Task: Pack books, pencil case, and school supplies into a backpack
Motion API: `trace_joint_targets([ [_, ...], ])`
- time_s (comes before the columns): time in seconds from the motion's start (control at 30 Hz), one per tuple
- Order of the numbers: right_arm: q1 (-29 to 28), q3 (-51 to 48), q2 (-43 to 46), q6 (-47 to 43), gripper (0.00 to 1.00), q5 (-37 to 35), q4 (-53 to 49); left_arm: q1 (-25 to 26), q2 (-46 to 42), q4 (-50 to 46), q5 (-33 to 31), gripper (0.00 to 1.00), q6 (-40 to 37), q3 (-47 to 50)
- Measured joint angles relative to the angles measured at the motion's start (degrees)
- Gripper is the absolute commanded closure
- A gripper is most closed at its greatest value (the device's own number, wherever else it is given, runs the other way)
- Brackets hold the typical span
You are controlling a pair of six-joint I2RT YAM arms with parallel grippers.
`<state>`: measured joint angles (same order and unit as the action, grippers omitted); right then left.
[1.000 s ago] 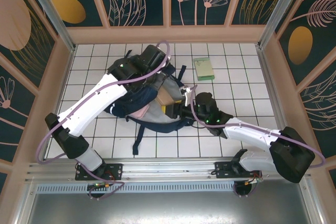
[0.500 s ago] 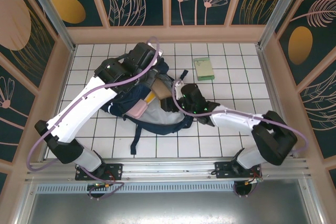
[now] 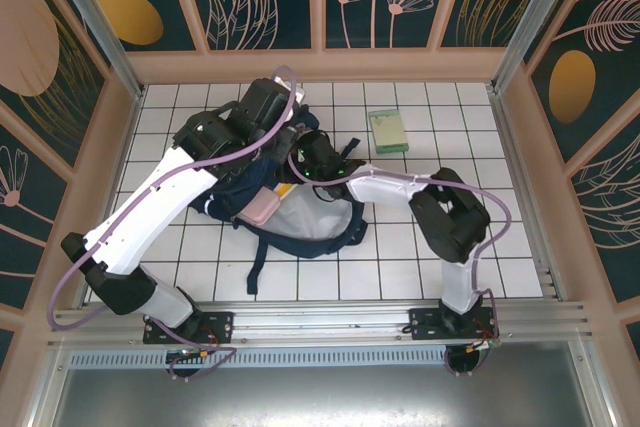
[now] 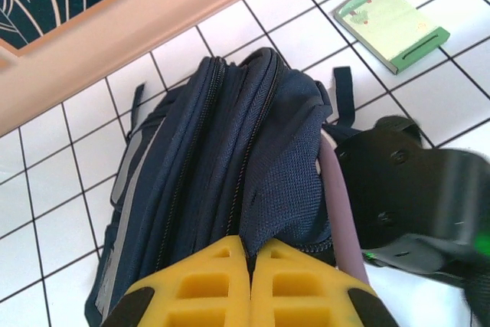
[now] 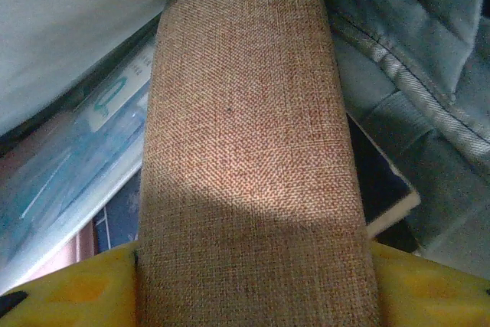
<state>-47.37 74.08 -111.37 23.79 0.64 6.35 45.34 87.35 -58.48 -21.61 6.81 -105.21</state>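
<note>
**Tan piece reaches the bag's mouth**

Swinging leftward over the last second, the right arm [image 3: 385, 185] has carried its load from the bag's right rim into the open mouth of the backpack [image 4: 230, 135]. Its right fingers [image 5: 253, 296] pinch the tan piece [image 5: 245, 128] across its width, one yellow pad on each side. The piece points down into the pale lining. By my reading, only letting go remains for this item.

The left fingers [image 4: 249, 266] are pressed together on a fold of navy fabric at the bag's top edge, apparently holding the mouth up.

Inside, a blue book [image 5: 84, 151] lies just left of the tan piece and a dark booklet [image 5: 375, 181] just right of it, so the piece will likely settle on top of them. The pencil case [image 3: 262, 209] sits at the left rim of the opening; whether it is fully in, I cannot tell.

The green pack [image 4: 390, 24] lies on the worktop [image 3: 400, 267], well apart from the bag toward the far right, and is not yet packed. The two wrists are close together over the opening, so the right arm has little room to back out.
</note>
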Motion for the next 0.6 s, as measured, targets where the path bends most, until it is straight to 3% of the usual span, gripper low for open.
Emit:
trace_joint_targets([
  [0.2,-0.3,6.2,-4.9,5.6,0.31,-0.8,0.4,-0.7,0.0,2.0,-0.8,1.0,0.0,1.4],
  [0.4,-0.3,2.0,-3.8,5.9,0.2,5.5,6.4,-2.2,-1.0,3.5,0.6,1.0,0.0,3.2],
  [0.6,-0.4,-5.2,3.2,2.6,0.2,9.7,8.0,-4.1,-1.7,5.7,3.3,1.0,0.1,4.5],
])
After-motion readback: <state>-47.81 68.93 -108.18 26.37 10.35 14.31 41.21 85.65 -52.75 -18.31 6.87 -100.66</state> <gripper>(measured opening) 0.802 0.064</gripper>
